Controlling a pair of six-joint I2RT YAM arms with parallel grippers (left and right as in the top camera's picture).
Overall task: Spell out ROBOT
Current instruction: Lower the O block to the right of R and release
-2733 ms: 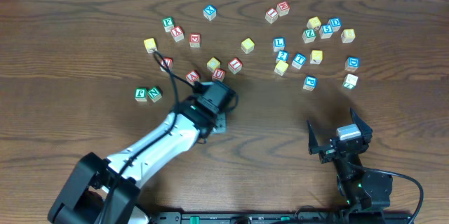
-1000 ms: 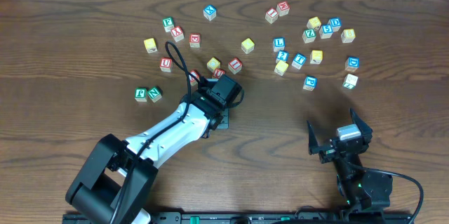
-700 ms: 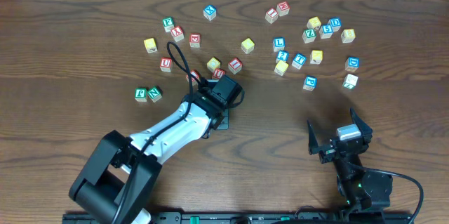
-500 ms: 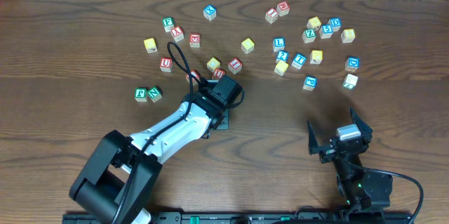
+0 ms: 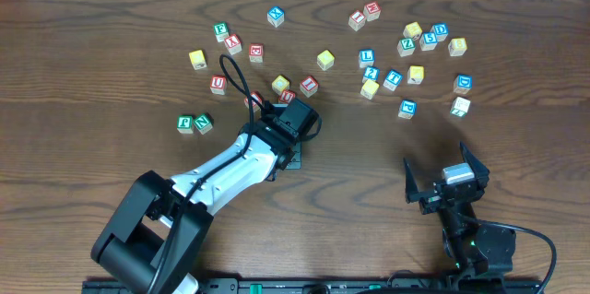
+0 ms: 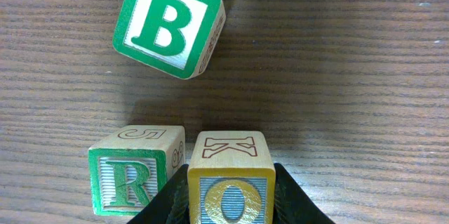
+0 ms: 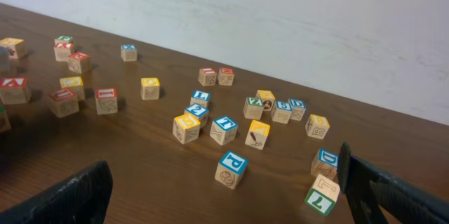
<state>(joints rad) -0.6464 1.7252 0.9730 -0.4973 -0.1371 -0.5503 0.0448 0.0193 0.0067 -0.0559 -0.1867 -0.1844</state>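
My left gripper (image 6: 230, 206) is shut on a yellow-framed O cube (image 6: 230, 171), which stands on the wood with a K on one side. Just left of it stands the green-framed R cube (image 6: 133, 175); whether they touch, I cannot tell. The green-framed B cube (image 6: 168, 24) lies beyond them, turned askew. In the overhead view the left gripper (image 5: 288, 142) sits at mid-table and hides these three cubes. A blue-framed T cube (image 5: 393, 78) (image 7: 226, 127) lies in the right-hand scatter. The right gripper (image 5: 447, 182) (image 7: 224, 199) stands open and holds nothing.
Several loose letter cubes are scattered across the far half of the table, red ones (image 5: 309, 84) just beyond the left gripper. Two green cubes (image 5: 194, 124) lie to its left. A blue P cube (image 7: 231, 168) and a green cube (image 7: 320, 197) lie nearest the right gripper.
Since the earliest frame the left arm has shifted slightly forward and to the right. Over the last second nothing has moved.
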